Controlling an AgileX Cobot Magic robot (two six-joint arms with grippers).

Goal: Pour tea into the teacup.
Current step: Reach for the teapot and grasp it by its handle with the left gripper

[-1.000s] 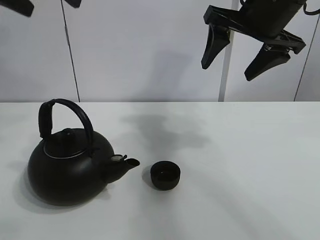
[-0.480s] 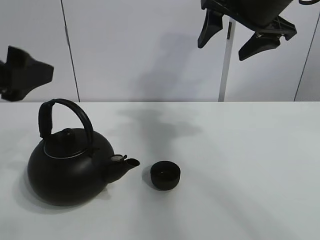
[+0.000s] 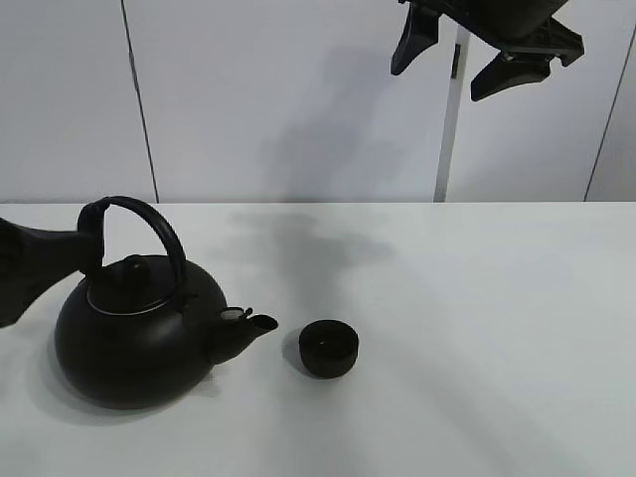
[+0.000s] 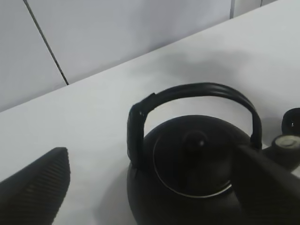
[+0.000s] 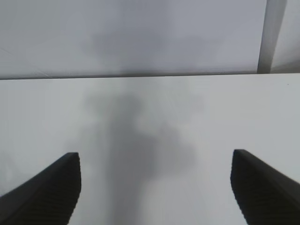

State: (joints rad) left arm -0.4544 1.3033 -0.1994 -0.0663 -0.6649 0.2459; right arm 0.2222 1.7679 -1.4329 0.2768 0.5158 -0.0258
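Observation:
A big round black kettle (image 3: 134, 343) with an arched handle (image 3: 149, 219) stands upright at the table's left, spout (image 3: 246, 330) pointing right. The small black teacup (image 3: 329, 348) stands just right of the spout, apart from it. No tea stream shows. My left gripper (image 3: 50, 260) is open at the far left, level with the handle's left end and not holding it. In the left wrist view its fingers (image 4: 37, 187) straddle the kettle (image 4: 197, 183), and the teacup (image 4: 293, 123) shows at the edge. My right gripper (image 3: 467, 45) hangs open and empty high at the back right.
The white table (image 3: 477, 328) runs back to a pale panelled wall (image 3: 298, 99). The right wrist view shows only the open right gripper (image 5: 154, 159) over bare table (image 5: 154, 117) and the shadow on it.
My left gripper has come down from the upper left to beside the kettle's handle. My right gripper has risen a little. Kettle and teacup have not moved.

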